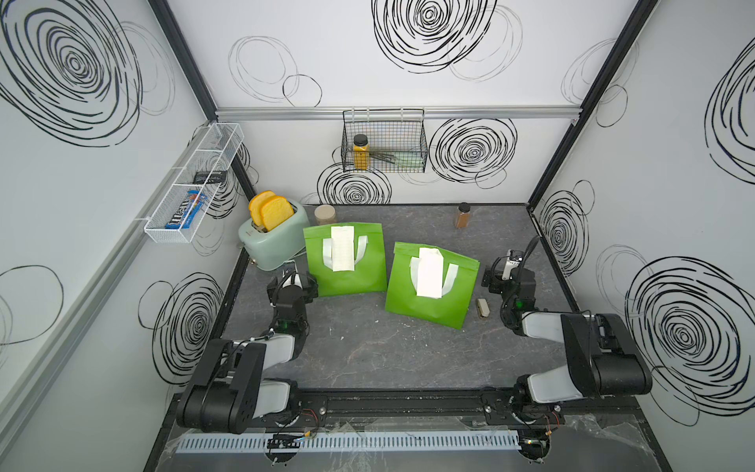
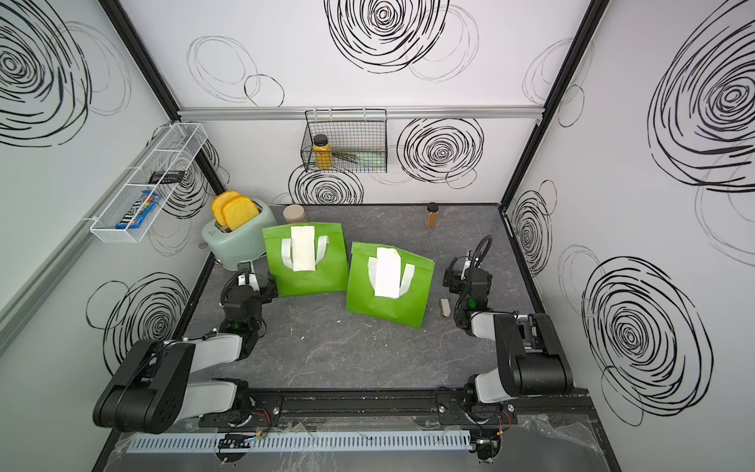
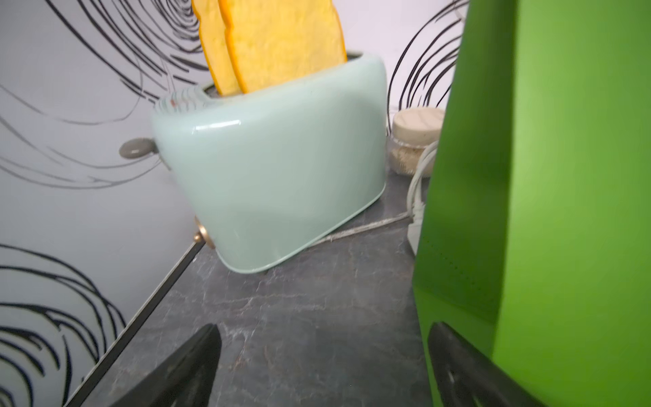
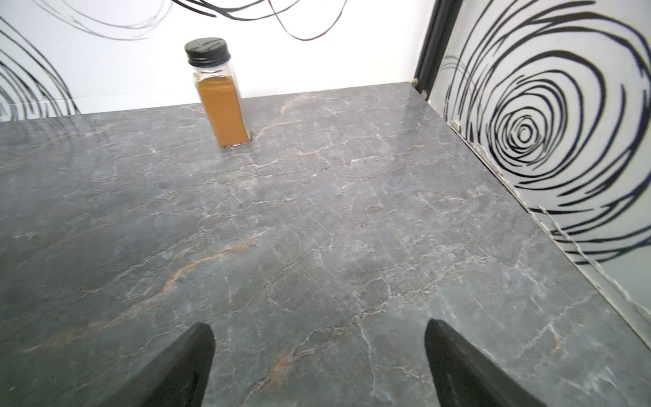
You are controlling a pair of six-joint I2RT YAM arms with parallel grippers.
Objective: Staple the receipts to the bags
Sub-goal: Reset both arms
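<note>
While both arms sit low at the sides of the tabletop (image 1: 367,359), the two bags lie in the middle. The left bag (image 1: 347,278) is farther back, just right of the toaster (image 1: 273,245), with only a narrow gap between them. The right bag (image 1: 429,306) is nearer, and its left edge almost meets the left bag's near-right corner. One receipt (image 1: 342,248) lies across the left bag's handles, its far end reaching the bag's far edge. The other receipt (image 1: 429,273) lies on the right bag.

The left gripper (image 3: 322,338) has its jaws spread wide and holds nothing. One finger is close against the left bag's left edge; I cannot tell whether they touch. The right gripper (image 4: 318,331) is also spread wide and empty over bare stone, with the right wall's edge beside it and a spice jar (image 4: 220,102) far ahead. A small beige block (image 1: 483,307) lies between the right bag and the right arm. Open tabletop stretches near the bags, between the arms.
</note>
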